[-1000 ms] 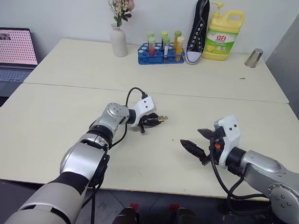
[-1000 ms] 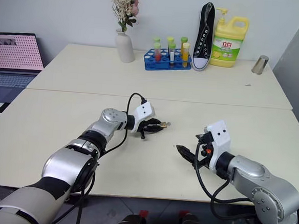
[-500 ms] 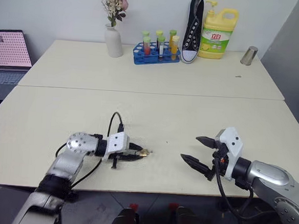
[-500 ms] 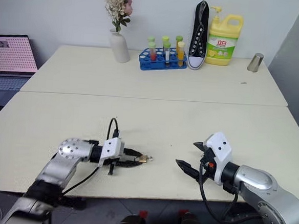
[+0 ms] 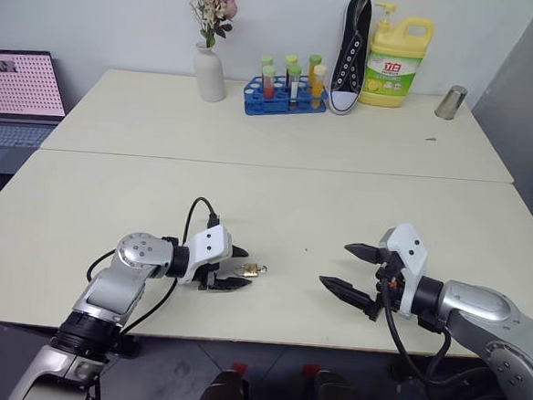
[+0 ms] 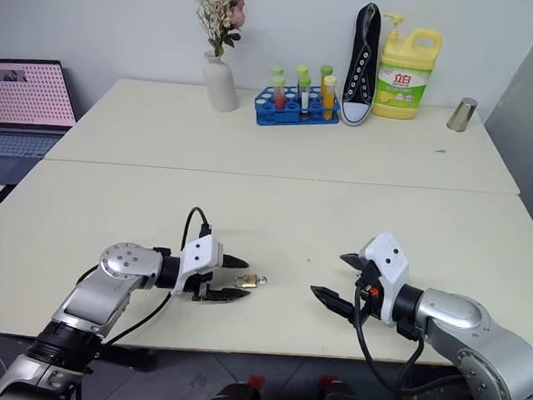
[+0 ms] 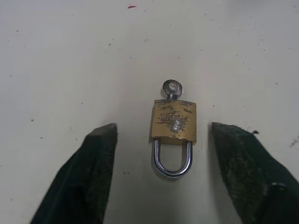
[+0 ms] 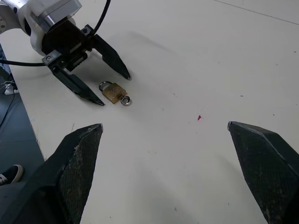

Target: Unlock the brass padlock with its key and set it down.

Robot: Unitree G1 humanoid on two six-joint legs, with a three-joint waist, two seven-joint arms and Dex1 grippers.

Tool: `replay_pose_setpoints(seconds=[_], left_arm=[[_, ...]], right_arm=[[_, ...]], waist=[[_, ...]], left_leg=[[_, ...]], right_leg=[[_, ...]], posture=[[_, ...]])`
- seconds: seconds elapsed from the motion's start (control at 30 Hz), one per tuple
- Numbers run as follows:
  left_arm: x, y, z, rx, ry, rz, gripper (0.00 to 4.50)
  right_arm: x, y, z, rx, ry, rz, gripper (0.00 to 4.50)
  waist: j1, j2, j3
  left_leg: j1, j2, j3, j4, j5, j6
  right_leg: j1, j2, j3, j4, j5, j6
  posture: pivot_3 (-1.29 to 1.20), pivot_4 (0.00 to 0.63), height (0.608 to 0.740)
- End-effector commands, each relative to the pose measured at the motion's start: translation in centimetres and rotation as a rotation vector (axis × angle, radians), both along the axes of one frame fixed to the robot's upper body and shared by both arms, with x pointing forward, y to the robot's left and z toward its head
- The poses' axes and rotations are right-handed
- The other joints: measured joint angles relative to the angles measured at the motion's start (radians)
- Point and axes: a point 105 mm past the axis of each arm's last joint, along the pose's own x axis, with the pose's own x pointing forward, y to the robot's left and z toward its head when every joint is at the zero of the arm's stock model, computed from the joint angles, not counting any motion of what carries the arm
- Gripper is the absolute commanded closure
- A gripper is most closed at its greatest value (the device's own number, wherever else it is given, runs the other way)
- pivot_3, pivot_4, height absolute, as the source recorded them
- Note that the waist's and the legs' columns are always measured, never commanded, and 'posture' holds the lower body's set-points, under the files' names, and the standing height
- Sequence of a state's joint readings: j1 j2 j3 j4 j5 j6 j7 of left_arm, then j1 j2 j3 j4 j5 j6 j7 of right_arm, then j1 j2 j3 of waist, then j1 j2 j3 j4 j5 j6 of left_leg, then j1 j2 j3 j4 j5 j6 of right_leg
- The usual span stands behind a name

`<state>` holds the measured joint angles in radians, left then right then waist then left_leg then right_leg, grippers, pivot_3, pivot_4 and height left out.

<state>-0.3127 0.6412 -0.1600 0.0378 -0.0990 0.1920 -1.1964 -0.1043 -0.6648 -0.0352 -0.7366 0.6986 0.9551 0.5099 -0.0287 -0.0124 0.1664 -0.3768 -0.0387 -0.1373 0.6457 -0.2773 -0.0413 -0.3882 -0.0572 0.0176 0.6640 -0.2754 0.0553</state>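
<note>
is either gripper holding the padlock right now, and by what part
Nothing is held. The padlock lies flat on the table, key in its body, between the open left gripper's fingers, touching neither. The right gripper is open and empty.

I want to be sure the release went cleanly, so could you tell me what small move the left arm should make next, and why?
Probably move the left gripper slightly forward over the brass padlock and close on it again. Its fingers stand open either side of the lock without touching it, and the lock lies flat on the table with the key in its body. The right gripper is open and well apart.
</note>
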Motion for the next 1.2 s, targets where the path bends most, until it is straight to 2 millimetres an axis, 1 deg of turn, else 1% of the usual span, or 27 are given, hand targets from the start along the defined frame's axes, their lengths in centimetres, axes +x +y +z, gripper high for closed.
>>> replay_pose_setpoints(seconds=[0.03,0.1,0.2,0.33,0.5,0.6,0.77,0.83,0.9,1.03,1.07,1.13,1.17,1.2], left_arm=[[-0.1,-0.4,1.9,-0.042,-0.052,-0.022,0.09],[-0.2,-0.7,1.8,-0.034,-0.055,-0.041,0.09],[-0.1,-1.2,0.9,0.000,-0.047,-0.059,0.09],[0.3,-0.9,0.0,0.056,-0.049,-0.060,0.09],[0.4,-0.8,-0.8,0.075,-0.011,-0.040,0.09],[0.4,-0.6,-1.1,0.099,0.007,-0.035,0.70],[0.0,0.2,-1.9,0.156,0.070,-0.018,2.24],[-0.1,0.6,-2.2,0.179,0.088,-0.003,2.98],[0.0,1.0,-2.5,0.204,0.089,0.010,3.53],[-0.2,1.1,-2.2,0.214,0.058,-0.025,3.54],[-0.2,0.7,-1.7,0.199,0.011,-0.055,3.54],[-0.1,-0.6,-0.2,0.123,-0.095,-0.109,3.54],[0.3,-1.3,0.8,0.078,-0.162,-0.110,3.54],[0.8,-2.1,2.2,0.029,-0.289,-0.124,3.54]], right_arm=[[-0.3,0.3,0.6,0.012,-0.021,0.010,0.00],[-0.3,0.4,0.6,0.013,-0.020,0.011,0.00],[-0.4,0.5,0.6,0.014,-0.019,0.015,0.00],[-0.4,0.6,0.7,0.013,-0.023,0.015,0.00],[-0.5,0.7,0.7,0.015,-0.022,0.018,0.00],[-0.6,0.8,0.7,0.020,-0.020,0.021,0.00],[-0.5,1.0,1.0,0.036,-0.031,0.029,0.00],[-0.4,1.0,1.2,0.045,-0.037,0.031,0.00],[-0.4,1.0,1.3,0.050,-0.044,0.033,0.00],[-0.3,1.0,1.3,0.031,-0.060,0.043,0.00],[-0.4,1.0,1.3,0.026,-0.066,0.048,0.00],[-0.4,1.0,1.4,0.019,-0.087,0.056,0.00],[-0.4,1.1,1.6,0.020,-0.103,0.057,0.00],[-0.3,1.1,1.7,0.021,-0.129,0.050,0.00]], waist=[[0.000,0.000,0.000],[0.000,0.000,0.000],[0.000,0.000,0.000],[0.000,0.000,0.000],[0.000,0.000,0.000],[0.000,0.000,0.000],[0.000,0.000,-0.001],[-0.001,0.000,-0.001],[-0.003,0.001,-0.001],[-0.004,0.001,-0.001],[-0.005,0.001,-0.001],[-0.005,0.001,-0.001],[-0.004,0.001,-0.001],[-0.002,0.001,-0.001]], left_leg=[[0.000,0.000,0.000,0.000,0.000,0.000],[0.000,0.000,0.000,0.000,0.000,0.000],[0.000,0.000,0.000,0.000,0.000,0.000],[0.000,0.000,0.000,0.000,0.000,0.000],[0.000,0.000,0.000,0.000,0.000,0.000],[0.000,0.000,0.000,0.000,0.000,0.000],[0.001,0.000,0.000,0.000,0.000,0.000],[0.002,0.000,0.001,0.000,0.000,0.000],[0.003,0.000,0.001,0.000,0.000,0.000],[0.004,0.001,0.001,0.000,0.000,0.000],[0.004,0.001,0.001,-0.001,0.000,0.000],[0.004,0.002,0.001,-0.001,0.000,0.000],[0.004,0.002,0.001,-0.001,0.000,0.000],[0.003,0.002,0.001,-0.001,0.000,0.000]], right_leg=[[0.000,0.000,0.000,0.000,0.000,0.000],[0.000,0.000,0.000,0.000,0.000,0.000],[0.000,0.000,0.000,0.000,0.000,0.000],[0.000,0.000,0.000,0.000,0.000,0.000],[0.000,0.000,0.000,0.000,0.000,0.000],[0.000,0.000,0.000,0.000,0.000,0.000],[0.001,0.000,0.000,0.000,0.000,0.000],[0.002,0.000,0.000,0.000,0.000,0.000],[0.002,0.000,0.001,0.001,0.000,0.000],[0.002,0.001,0.001,0.001,0.000,0.000],[0.002,0.001,0.001,0.001,0.000,0.000],[0.002,0.002,0.001,0.001,0.000,0.000],[0.002,0.002,0.001,0.001,0.000,0.000],[0.002,0.001,0.001,0.000,0.000,0.000]], posture=[[0.00,0.150,0.740],[0.00,0.150,0.740],[0.00,0.150,0.740],[0.00,0.150,0.740],[0.00,0.150,0.740],[0.00,0.150,0.740],[0.00,0.150,0.740],[0.00,0.150,0.740],[0.00,0.150,0.740],[0.00,0.150,0.740],[0.00,0.150,0.740],[0.00,0.150,0.740],[0.00,0.150,0.740],[0.00,0.150,0.740]])
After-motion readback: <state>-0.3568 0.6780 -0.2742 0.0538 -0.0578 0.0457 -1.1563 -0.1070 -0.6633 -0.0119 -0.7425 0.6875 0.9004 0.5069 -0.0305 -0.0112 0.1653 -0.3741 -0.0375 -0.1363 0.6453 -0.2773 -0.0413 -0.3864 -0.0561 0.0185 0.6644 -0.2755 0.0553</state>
